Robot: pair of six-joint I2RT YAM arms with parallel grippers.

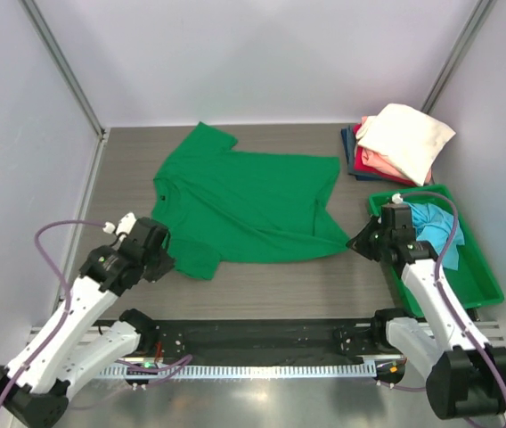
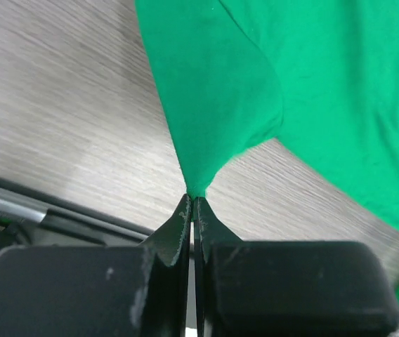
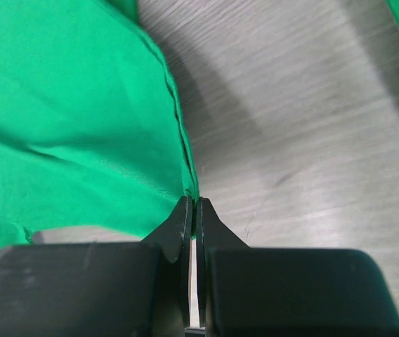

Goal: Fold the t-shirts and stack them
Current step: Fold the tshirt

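Wood-grain table (image 1: 262,290), soft green t-shirt (image 1: 248,201) pinched taut

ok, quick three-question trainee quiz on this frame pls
1. True or false: the green t-shirt lies folded on the stack.
2. Left gripper, right gripper: which is pinching the green t-shirt? A) left only B) right only C) both
3. Fill in: the light blue t-shirt lies in the green ____.
Key: 1 false, it is spread out on the table; 2 C, the left on the near sleeve, the right on the near hem corner; 3 bin.
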